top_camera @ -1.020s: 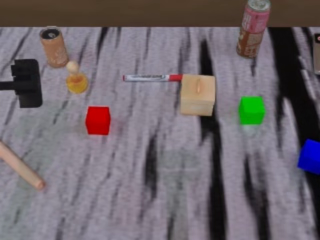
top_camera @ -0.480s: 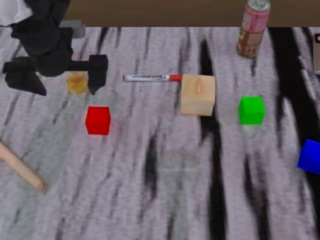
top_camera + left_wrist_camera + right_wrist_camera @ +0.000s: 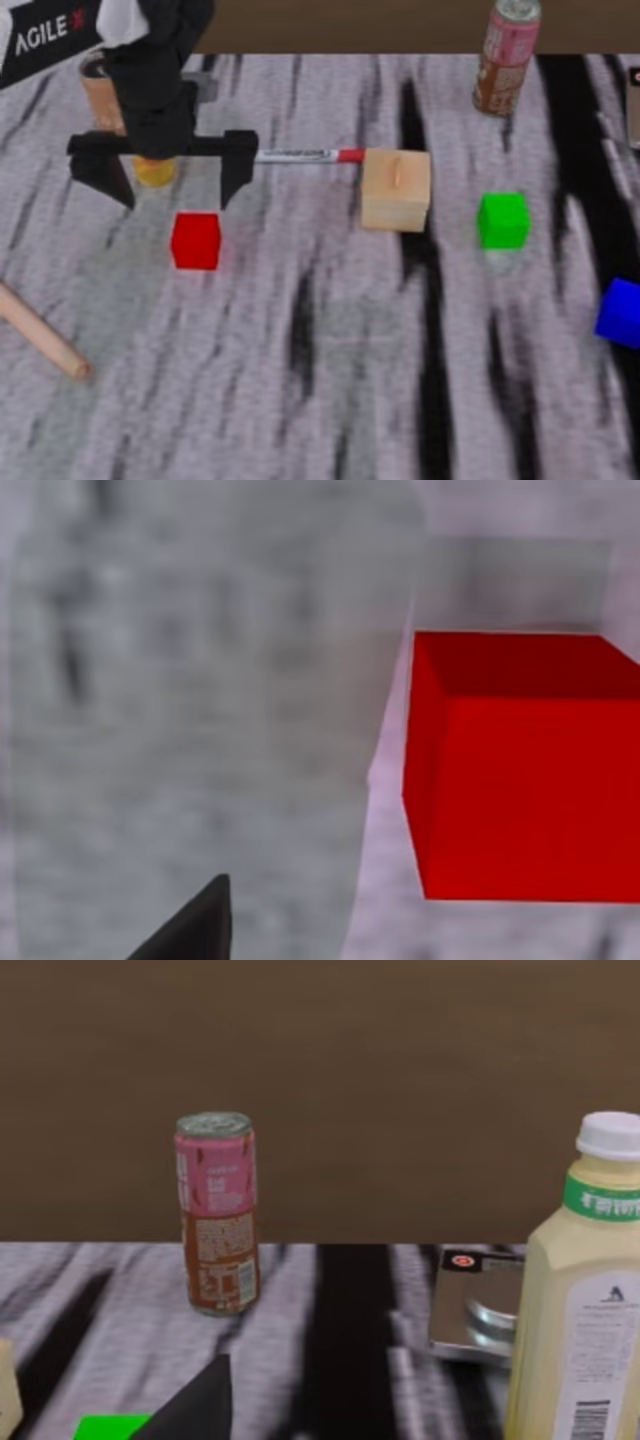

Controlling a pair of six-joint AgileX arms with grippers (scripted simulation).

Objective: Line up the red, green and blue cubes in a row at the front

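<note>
Top view: left gripper fingers spread wide, red cube just below-right, untouched; right gripper's state can't tell.

You see a matte black left hand with two blocky fingers, and white AGILEX lettering on the arm.

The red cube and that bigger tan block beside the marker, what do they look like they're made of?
The red cube looks like smooth glossy plastic or painted material: one flat, saturated colour with no grain. The tan block looks like pale unfinished wood, going by its matte, light brown faces, though no clear grain shows. The left gripper hangs open just behind the cube.
</note>
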